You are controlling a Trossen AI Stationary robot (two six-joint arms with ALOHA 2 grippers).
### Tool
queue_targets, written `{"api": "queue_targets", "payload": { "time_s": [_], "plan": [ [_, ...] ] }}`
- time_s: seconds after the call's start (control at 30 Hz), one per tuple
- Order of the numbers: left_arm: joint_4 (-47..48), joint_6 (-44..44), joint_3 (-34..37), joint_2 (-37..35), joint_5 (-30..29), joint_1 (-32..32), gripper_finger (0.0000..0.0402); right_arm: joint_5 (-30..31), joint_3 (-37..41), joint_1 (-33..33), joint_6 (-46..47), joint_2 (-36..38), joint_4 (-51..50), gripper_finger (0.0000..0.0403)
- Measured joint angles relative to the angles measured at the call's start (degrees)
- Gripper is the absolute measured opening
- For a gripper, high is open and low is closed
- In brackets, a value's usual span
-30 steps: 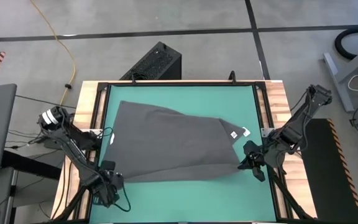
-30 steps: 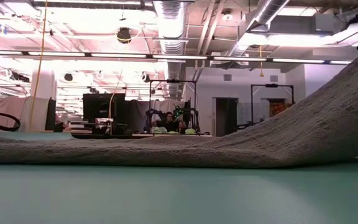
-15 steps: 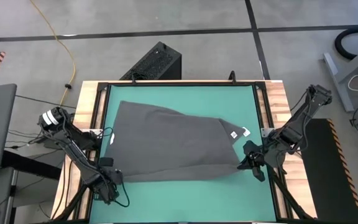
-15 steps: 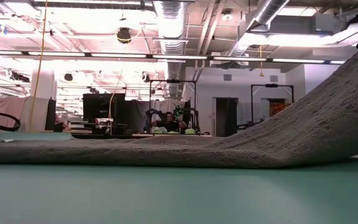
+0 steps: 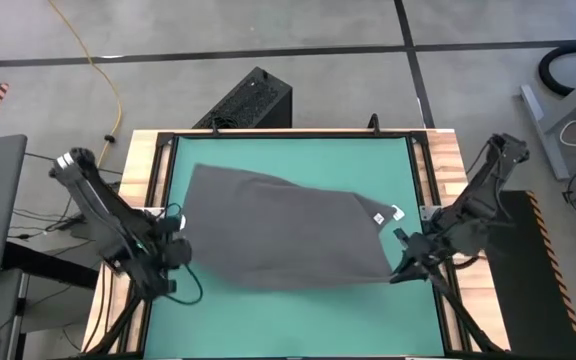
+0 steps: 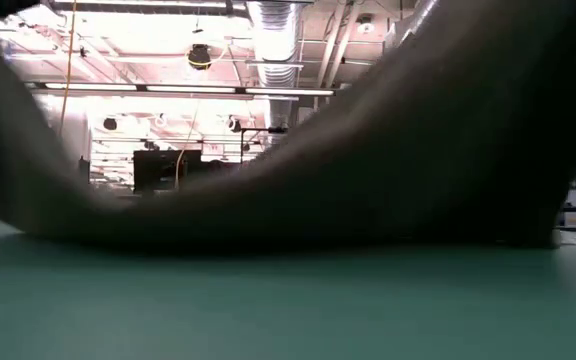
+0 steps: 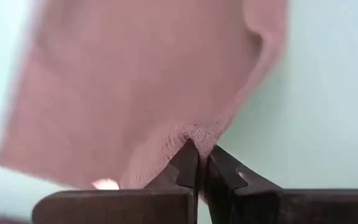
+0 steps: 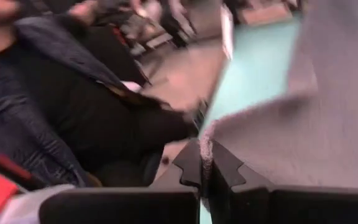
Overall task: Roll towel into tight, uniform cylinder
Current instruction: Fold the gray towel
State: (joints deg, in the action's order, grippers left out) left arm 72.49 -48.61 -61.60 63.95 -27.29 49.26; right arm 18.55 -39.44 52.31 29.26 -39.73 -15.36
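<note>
The dark grey towel (image 5: 278,230) lies spread on the green mat (image 5: 298,315), with its white tag (image 5: 378,217) near the right edge. My left gripper (image 5: 175,252) is shut on the towel's near left corner. My right gripper (image 5: 400,268) is shut on its near right corner. In the low view the towel's near edge (image 6: 298,200) is raised at both ends and sags in the middle down to the mat. The far part of the towel rests flat on the mat. My left gripper pinches the edge of the towel's near left corner (image 7: 194,134) between its two shut fingers. The corner is lifted off the mat and the cloth runs away from the fingers, slack. My right gripper pinches the edge of the towel's near right corner (image 8: 211,134) between its two shut fingers. That corner is raised above the mat, and the cloth slopes down from it toward the middle.
Bare mat lies along the near edge and the far edge (image 5: 298,150). Black rails (image 5: 443,170) frame the mat. A black box (image 5: 253,100) stands on the floor beyond the far edge. A person's dark clothing (image 8: 73,93) shows past the table in the right wrist view.
My left gripper has taken hold of the near left corner and moved up and toward the far edge with it. The towel's near edge, which lay flat at the left, now hangs raised at both ends, sagging in the middle. The far part has stayed.
</note>
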Motion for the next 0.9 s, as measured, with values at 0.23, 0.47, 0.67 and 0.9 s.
{"api": "queue_targets", "payload": {
  "time_s": [0.23,0.47,0.67,0.9],
  "plan": [
    [-1.6,14.9,-8.1,-8.9,-24.9,-0.7,0.0000,2.4,-8.5,0.9,-28.9,3.9,-1.2,0.0024],
    [-0.7,21.7,-10.3,-15.0,-36.9,-7.7,0.0000,28.0,-16.0,-4.4,-36.3,10.9,-18.0,0.0024],
    [-2.4,25.7,-10.3,-14.3,-38.8,-19.6,0.0000,38.8,-16.6,-11.5,-41.1,20.1,-20.2,0.0024],
    [-21.4,50.4,-10.3,-11.5,-28.5,-38.2,0.0000,38.7,-16.7,-14.5,-52.0,29.9,-6.2,0.0024]
  ]
}}
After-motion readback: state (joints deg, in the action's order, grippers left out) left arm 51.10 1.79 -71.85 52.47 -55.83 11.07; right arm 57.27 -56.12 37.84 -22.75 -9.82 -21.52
